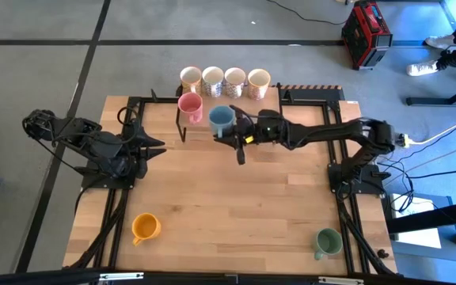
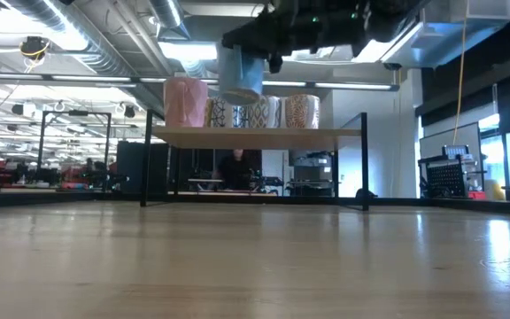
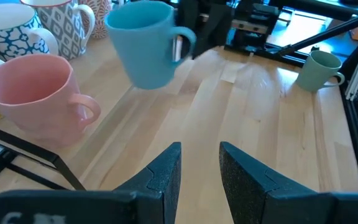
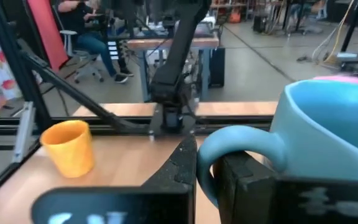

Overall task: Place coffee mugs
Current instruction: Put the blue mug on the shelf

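No brand name or writing can be read on any mug or on the arms.

The right gripper (image 1: 229, 136) is at about 12 o'clock of the pale wooden table (image 1: 228, 214). It pinches the curved side handle of a smooth light blue ceramic mug (image 1: 221, 119), and its two dark fingers are pressed on the handle loop. The mug hangs upright in the air, a little above the thin wooden shelf on black metal legs (image 2: 255, 135), just beside the round pink glazed mug (image 1: 190, 104) that stands on this shelf.

Behind these two, four cream mugs with printed patterns (image 1: 225, 81) stand in one row at the far edge. One has blue flower shapes, one a grey diamond pattern; the others show small dots, but I cannot tell more.

A glossy orange mug (image 1: 145, 228) stands at about 7 o'clock of the table, and a matte pale green mug (image 1: 328, 241) at about 5 o'clock, well apart from each other.

The left gripper (image 3: 199, 171) waits at about 9 o'clock. Its angular black fingers are spread with a narrow gap and hold nothing.

A red box with black frame (image 1: 366, 33) stands on the grey floor beyond the table.
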